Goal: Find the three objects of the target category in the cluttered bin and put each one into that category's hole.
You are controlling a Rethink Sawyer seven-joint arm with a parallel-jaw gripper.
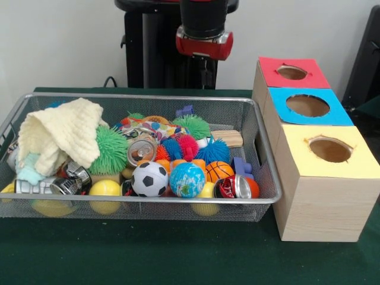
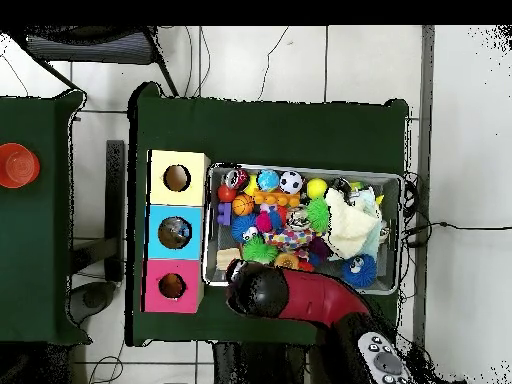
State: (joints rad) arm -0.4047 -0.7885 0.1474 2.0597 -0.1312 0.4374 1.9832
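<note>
The cluttered bin (image 1: 261, 148) sits left of the boxes (image 1: 323, 178) on the tabletop (image 1: 178, 261); its balls (image 1: 149, 179) look light and slippery, best pinched across their middles. Pincer (image 1: 206, 74) far behind; its spread I cannot tell

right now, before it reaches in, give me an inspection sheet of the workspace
surface: green table, bare in front of the bin
job's things: wire bin full; three boxes beside it with red, blue and yellow holes
clutter: soccer ball, globe ball, basketball, cans, spiky balls, yellow cloth
grippers: gripper above the bin's far edge, jaws not readable
cables: black cable behind the bin
surroundings: second table with orange object in the overhead view
</note>
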